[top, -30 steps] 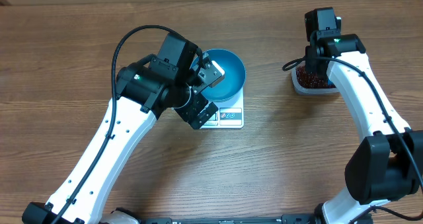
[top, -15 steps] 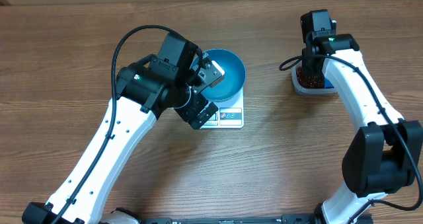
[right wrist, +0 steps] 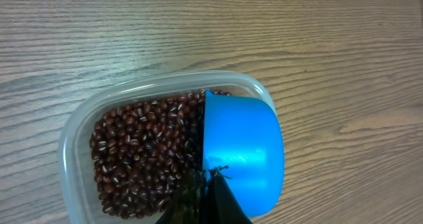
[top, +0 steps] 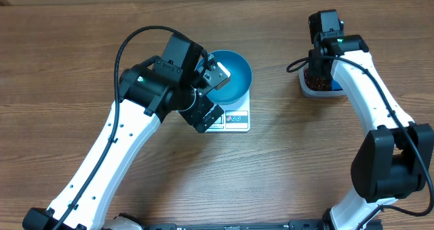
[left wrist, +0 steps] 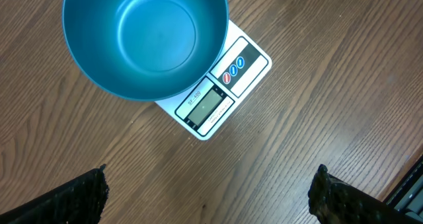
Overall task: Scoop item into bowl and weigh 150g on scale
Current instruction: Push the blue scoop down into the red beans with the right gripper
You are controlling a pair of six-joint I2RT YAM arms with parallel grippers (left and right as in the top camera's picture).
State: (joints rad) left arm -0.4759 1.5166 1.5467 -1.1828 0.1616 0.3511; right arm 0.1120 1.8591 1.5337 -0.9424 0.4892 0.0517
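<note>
Right fingers (right wrist: 198, 199) are pressed together, pinching the scoop (right wrist: 241, 151) at its near end. The handle is hidden under them.

The scoop is rolled on its side at the 3 o'clock end of the tub (right wrist: 71, 141). Its straight rim edge is against the beans (right wrist: 142, 151), and you only see its outer shell. I can't tell if anything is in it yet, so I'd treat this as the loading stroke.

How to do it well:
- Drive the rim toward 9 o'clock, low through the heap, so the beans pile into the mouth and not over the tub wall.
- The heap looks shallow and loose, so go slow or the beans scatter onto the counter (right wrist: 198, 26).
- Roll the mouth up before lifting, then lift straight and level.
- The tub is light plastic and nothing braces it. A hard push could slide it toward 9 o'clock.

Across the counter, the tub sits well apart from the bowl (top: 234, 77), at its 3 o'clock in the overhead view. That makes it a long carry, so keep the wrist flat.

The bowl is empty and centred on the scale (left wrist: 221, 95). The display runs along the scale's 6 o'clock edge and isn't covered.

Left fingers (left wrist: 73, 197) are spread wide, hold nothing and hover just off the bowl's 9 o'clock side. Keep them clear of the bowl, because contact would corrupt the reading.

Pour from low over the bowl's centre. Expect several scoops, with the last ones partial.
</note>
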